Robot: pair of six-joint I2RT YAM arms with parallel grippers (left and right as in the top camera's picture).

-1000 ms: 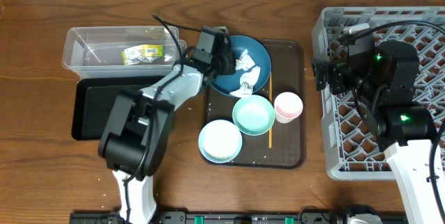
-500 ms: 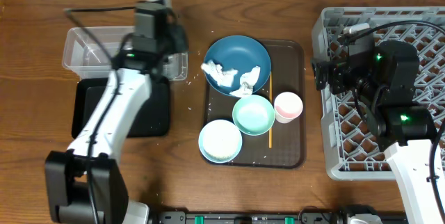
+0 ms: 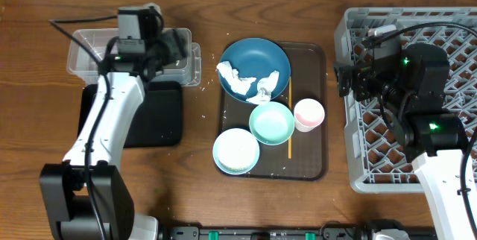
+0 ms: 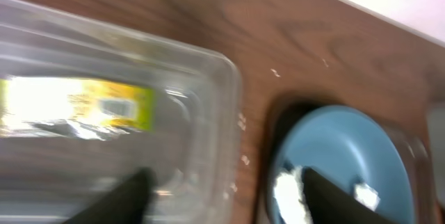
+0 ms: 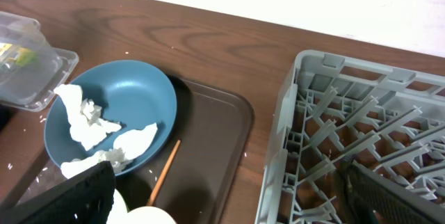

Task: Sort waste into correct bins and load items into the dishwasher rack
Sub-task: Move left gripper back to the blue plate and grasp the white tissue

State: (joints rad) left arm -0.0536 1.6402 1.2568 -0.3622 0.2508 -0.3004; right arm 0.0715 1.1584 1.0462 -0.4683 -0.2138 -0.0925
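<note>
My left gripper (image 3: 176,46) hangs open over the right end of the clear tub (image 3: 80,55), nothing between its fingers (image 4: 117,200). The yellow-green wrapper (image 4: 76,106) lies inside the tub. The black tray (image 3: 153,117) sits just in front of it. Crumpled tissues (image 3: 237,80) lie in the dark-blue dish (image 3: 253,55). On the same brown tray (image 3: 314,162) sit the mint-green bowl (image 3: 270,123), white bowl (image 3: 236,150), pink cup (image 3: 308,113) and stick (image 3: 289,132). My right gripper (image 3: 345,80) is open and empty at the left edge of the grey rack (image 3: 358,173).
Loose rice grains (image 3: 198,91) are scattered on the wood between the tub and the brown tray. The right arm's body covers the middle of the rack. In the right wrist view the rack's pegs (image 5: 361,133) stand right of the brown tray (image 5: 215,130).
My left arm swung left from the blue dish to above the clear tub, and its jaws opened. One tissue in the dish now lies further left. The right arm has not moved.
</note>
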